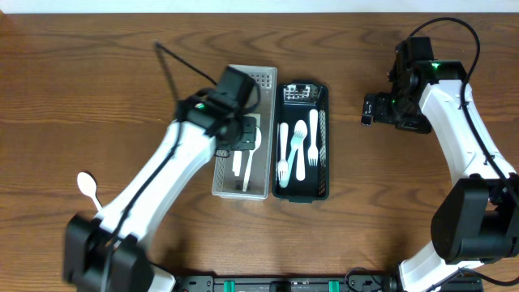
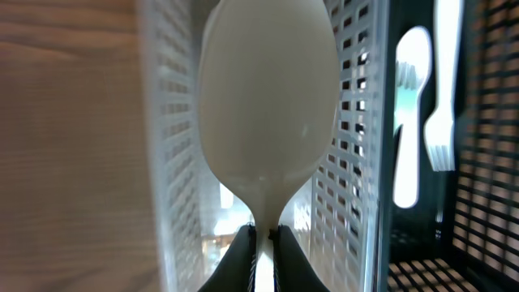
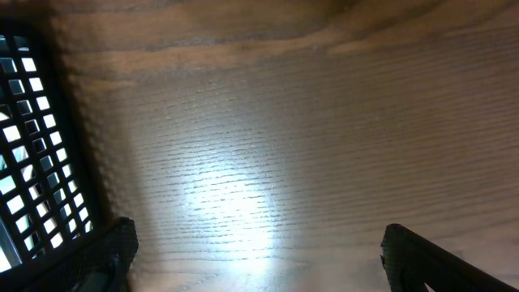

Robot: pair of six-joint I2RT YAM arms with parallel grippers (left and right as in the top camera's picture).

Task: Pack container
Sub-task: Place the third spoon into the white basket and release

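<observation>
Left end effector [image 2: 261,242] clamps glossy white spoon [image 2: 268,105]; right end effector [image 3: 259,253] gapes empty.

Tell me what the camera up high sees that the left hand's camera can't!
Only the overhead view shows the spare spoon lying on the table, and the right gripper off beside the black basket. Only the left wrist view shows the held spoon up close, its bowl filling the picture, with the left gripper shut on its handle. Both show the white basket under that spoon and the forks in the black basket.
</observation>
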